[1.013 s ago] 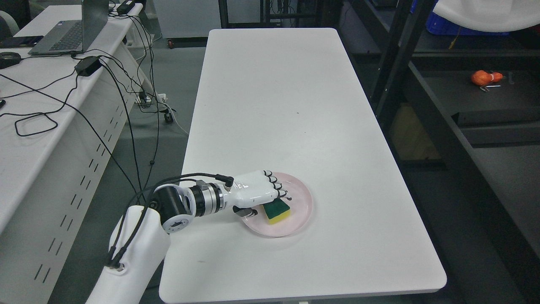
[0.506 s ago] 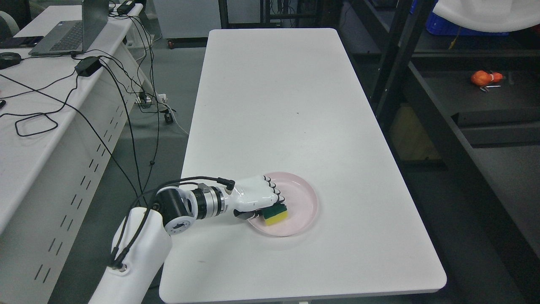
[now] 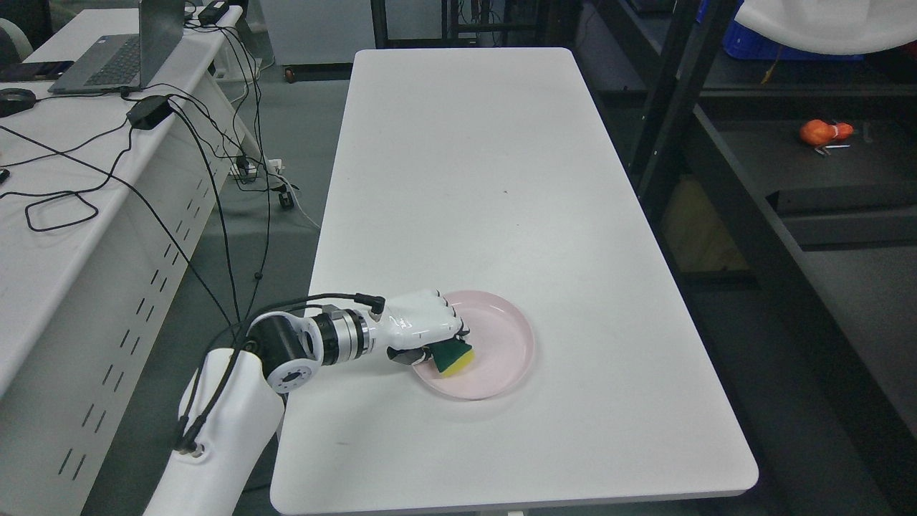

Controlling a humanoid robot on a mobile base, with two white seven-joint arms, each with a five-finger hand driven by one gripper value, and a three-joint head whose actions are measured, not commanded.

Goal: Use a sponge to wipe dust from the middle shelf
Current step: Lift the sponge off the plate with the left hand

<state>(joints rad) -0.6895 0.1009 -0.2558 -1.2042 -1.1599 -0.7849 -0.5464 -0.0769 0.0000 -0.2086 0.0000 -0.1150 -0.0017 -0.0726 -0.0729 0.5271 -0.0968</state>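
The left robot hand point(image 3: 424, 327) was curled around the green-and-yellow sponge point(image 3: 453, 356) at the near-left rim of the pink plate point(image 3: 501, 344), so lifting straight up with a firm grip would likely avoid dragging the plate

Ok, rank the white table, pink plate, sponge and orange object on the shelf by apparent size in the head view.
1. white table
2. pink plate
3. sponge and orange object: look alike in size; the orange one sits farther away, so unranked.
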